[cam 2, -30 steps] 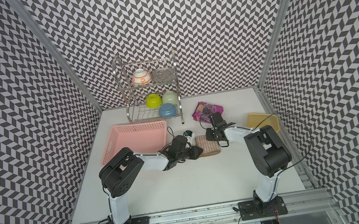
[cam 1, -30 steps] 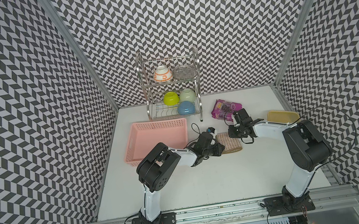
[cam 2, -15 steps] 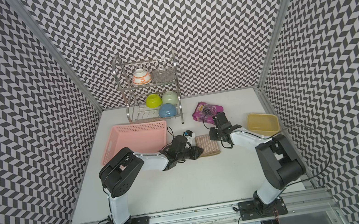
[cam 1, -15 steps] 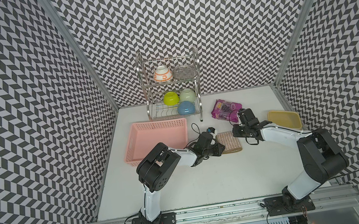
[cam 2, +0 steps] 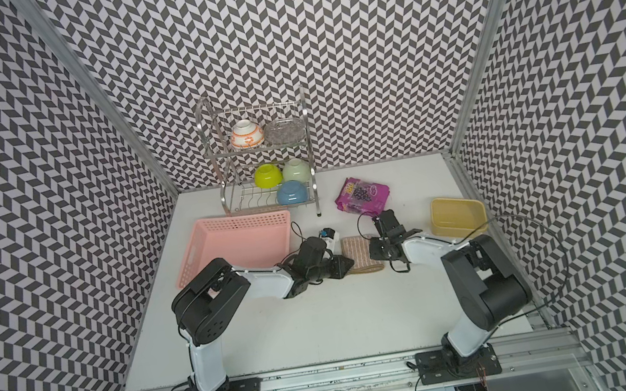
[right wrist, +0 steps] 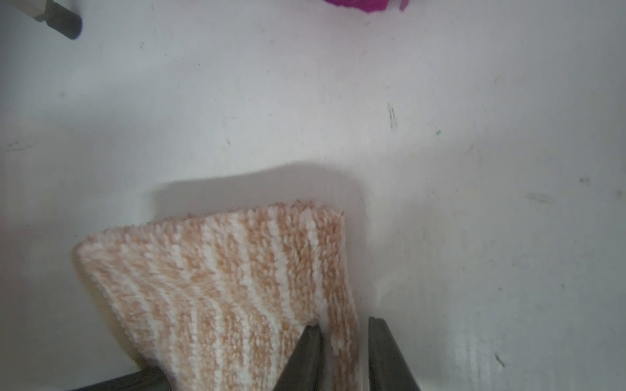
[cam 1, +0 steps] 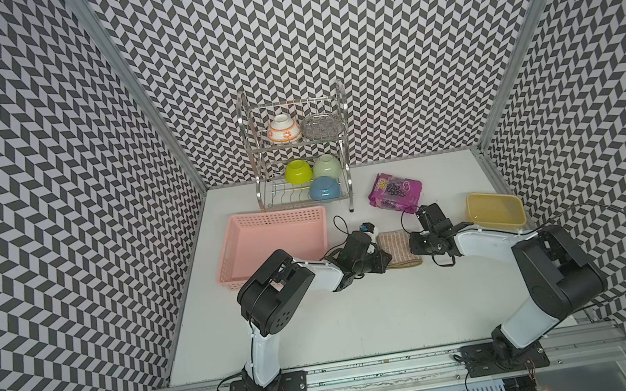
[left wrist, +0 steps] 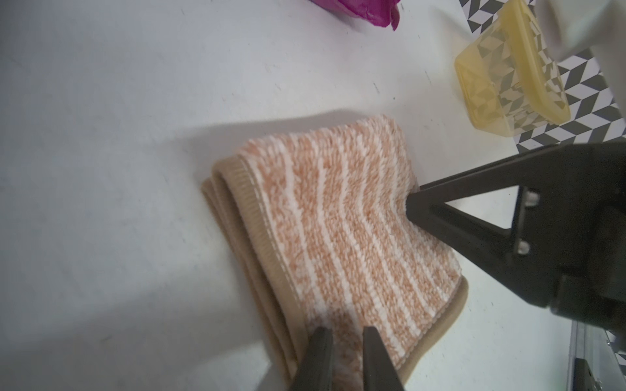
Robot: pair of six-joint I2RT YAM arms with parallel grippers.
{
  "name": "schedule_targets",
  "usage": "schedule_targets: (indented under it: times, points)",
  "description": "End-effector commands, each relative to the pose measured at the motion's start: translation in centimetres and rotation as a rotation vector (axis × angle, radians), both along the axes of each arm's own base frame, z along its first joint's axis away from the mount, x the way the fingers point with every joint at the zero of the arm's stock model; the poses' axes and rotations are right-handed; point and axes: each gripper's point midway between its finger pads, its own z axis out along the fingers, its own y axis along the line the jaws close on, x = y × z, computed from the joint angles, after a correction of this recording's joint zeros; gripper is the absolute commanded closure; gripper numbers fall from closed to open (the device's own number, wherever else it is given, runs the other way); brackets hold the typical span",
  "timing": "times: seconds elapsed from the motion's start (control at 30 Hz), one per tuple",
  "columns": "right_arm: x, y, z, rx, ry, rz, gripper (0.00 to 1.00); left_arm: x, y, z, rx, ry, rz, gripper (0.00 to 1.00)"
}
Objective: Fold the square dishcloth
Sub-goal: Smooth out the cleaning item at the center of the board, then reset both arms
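Square dishcloth lay on the white surface directly between the two sets of jaws. It was already doubled into a thick pad, with stacked bands of edging showing along one side in the left wrist view.

The left jaws stood nearly closed, and a pinch of terry filled the narrow gap between them. I judged they had hold of that corner to anchor the layers. The right jaws straddled the opposite folded edge. One fingertip was dug into the pile and the other sat just outside the edge. I could not tell whether they actually clamped it. That hold looked meant to square and flatten the fold.

Both arms came in low. The left arm and the right arm had their forearms almost level over the surface, pointing at each other with the wrists dipped to the cloth. A yellow container sat behind the right jaws, and a pink basket sat behind the left, both apart from the cloth.
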Motion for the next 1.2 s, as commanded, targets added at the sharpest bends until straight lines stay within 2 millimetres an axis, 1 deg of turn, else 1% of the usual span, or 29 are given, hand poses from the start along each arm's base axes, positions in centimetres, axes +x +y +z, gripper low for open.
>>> schedule_targets:
  times: [0.0,0.1,0.13,0.27,0.33,0.4,0.47,0.53,0.57,0.6,0.63,0.67,0.7,0.77,0.83,0.93,1.03,1.1,1.17]
  points:
    - [1.0,0.6,1.5,0.021,-0.053,0.005,0.70,-0.6,1.3,-0.9,0.061,0.023,0.015,0.79]
    - [1.5,0.6,3.3,0.022,-0.090,0.008,0.66,-0.4,1.0,0.3,0.044,0.002,0.011,0.79]
    - [1.6,0.6,3.9,0.022,-0.102,0.008,0.64,-0.3,0.9,0.8,0.038,-0.005,0.009,0.76]
    - [2.3,0.6,7.1,0.031,-0.171,0.008,0.58,0.1,0.1,3.8,-0.006,-0.046,-0.006,0.63]
    - [2.5,0.5,8.6,0.034,-0.206,0.003,0.53,0.1,-0.3,5.8,-0.039,-0.068,-0.018,0.57]
    - [2.7,0.3,10.1,0.028,-0.244,-0.004,0.47,0.1,-0.6,7.6,-0.070,-0.087,-0.029,0.50]
    - [2.9,-0.5,11.5,0.006,-0.290,-0.031,0.39,0.0,-0.6,9.7,-0.099,-0.113,-0.030,0.44]
    - [3.0,-1.6,13.0,-0.024,-0.339,-0.071,0.31,-0.1,-0.1,11.3,-0.113,-0.141,-0.013,0.37]
    - [3.1,-2.2,13.4,-0.044,-0.357,-0.094,0.24,0.1,0.4,12.1,-0.113,-0.160,0.005,0.34]
    - [3.0,-2.7,14.4,-0.054,-0.387,-0.115,0.19,0.2,0.8,12.9,-0.109,-0.181,0.023,0.30]
    - [3.0,-3.2,15.3,-0.061,-0.414,-0.134,0.13,0.4,1.5,13.5,-0.095,-0.203,0.050,0.26]
    - [2.9,-3.8,16.8,-0.068,-0.457,-0.159,0.05,0.8,2.5,14.5,-0.076,-0.234,0.093,0.20]
    - [2.7,-4.4,17.8,-0.076,-0.490,-0.181,0.01,1.2,3.5,15.2,-0.058,-0.260,0.129,0.15]
    - [2.4,-5.5,19.5,-0.093,-0.548,-0.224,0.00,1.8,5.4,16.8,-0.032,-0.314,0.200,0.09]
    - [2.0,-6.5,20.9,-0.103,-0.615,-0.260,0.00,2.6,7.8,18.0,0.001,-0.364,0.288,0.04]
    - [1.2,-8.4,22.5,-0.136,-0.685,-0.337,0.00,3.5,11.7,19.1,0.069,-0.430,0.430,0.00]
    - [0.4,-10.2,23.4,-0.193,-0.751,-0.399,0.00,4.3,15.7,19.4,0.139,-0.466,0.562,0.00]
    - [0.0,-10.7,24.2,-0.214,-0.816,-0.400,0.00,4.8,18.1,19.1,0.170,-0.477,0.631,0.00]
    - [-0.3,-10.8,24.2,-0.225,-0.855,-0.385,0.00,5.3,20.6,18.6,0.194,-0.475,0.703,0.00]
